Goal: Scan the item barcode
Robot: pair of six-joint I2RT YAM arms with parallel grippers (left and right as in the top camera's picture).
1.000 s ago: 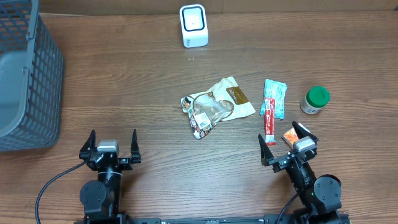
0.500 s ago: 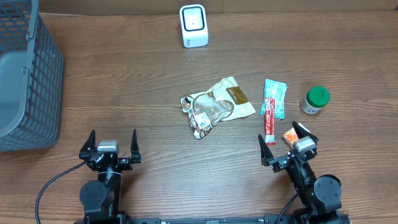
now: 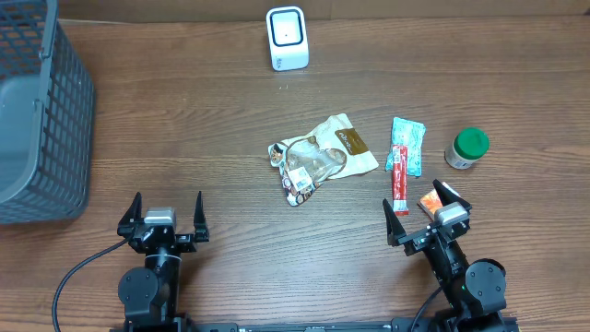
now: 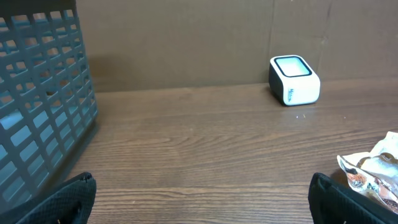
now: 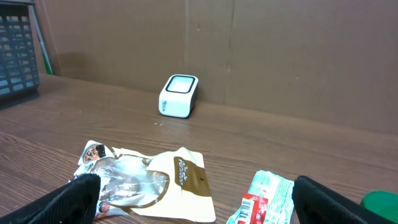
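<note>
A white barcode scanner [image 3: 287, 38] stands at the back middle of the table, also in the left wrist view [image 4: 294, 80] and the right wrist view [image 5: 178, 96]. Items lie right of centre: a cream and brown snack pouch [image 3: 323, 158] [image 5: 149, 182], a red stick pack [image 3: 399, 179], a teal packet [image 3: 407, 145] [image 5: 267, 193], an orange packet [image 3: 430, 202] and a green-capped jar [image 3: 467, 148]. My left gripper [image 3: 165, 214] is open near the front left, over bare wood. My right gripper [image 3: 425, 208] is open at the front right, just short of the red stick and orange packet.
A grey plastic basket [image 3: 39, 115] [image 4: 37, 106] fills the back left corner. A brown cardboard wall [image 5: 261, 56] closes off the far side behind the scanner. Bare wood lies between the basket and the pouch.
</note>
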